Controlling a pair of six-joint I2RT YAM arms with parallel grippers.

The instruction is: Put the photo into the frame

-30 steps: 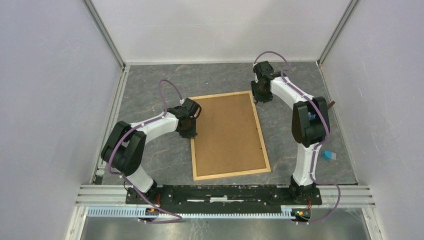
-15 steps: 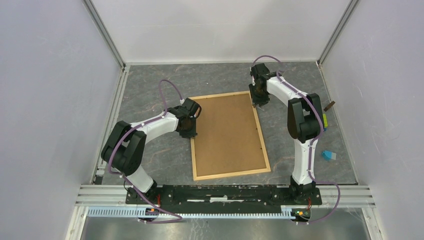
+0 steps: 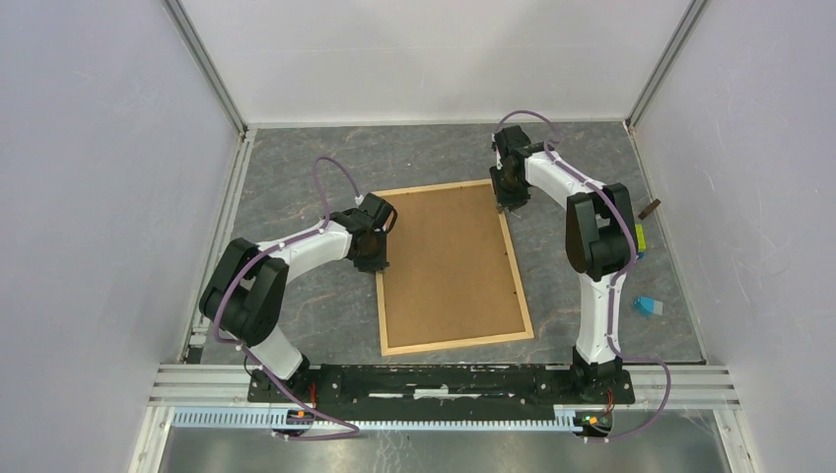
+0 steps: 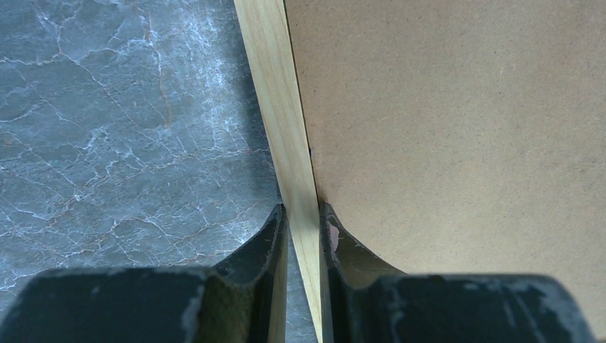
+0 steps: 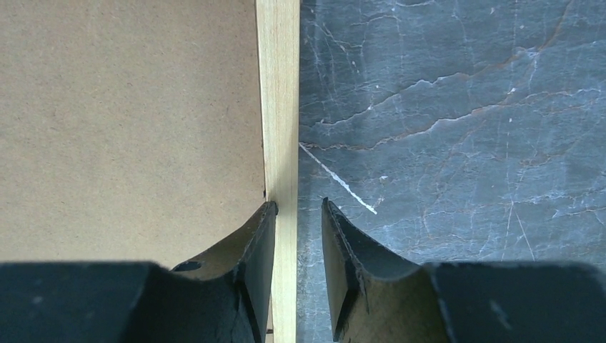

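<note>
The left claw (image 4: 303, 209) squeezes the wood frame (image 4: 270, 71). The thin side bar sits tight between its two fingers. The right claw (image 5: 297, 202) sits over the other side bar, but it is loose. A strip of table (image 5: 443, 107) shows between its outer finger and the wood. Brown backing board (image 4: 464, 128) fills the frame beside each inner finger. I cannot see the photo. I think the right claw should close softly on the wood only. Then both should lift together, level, so nothing bends.
</note>
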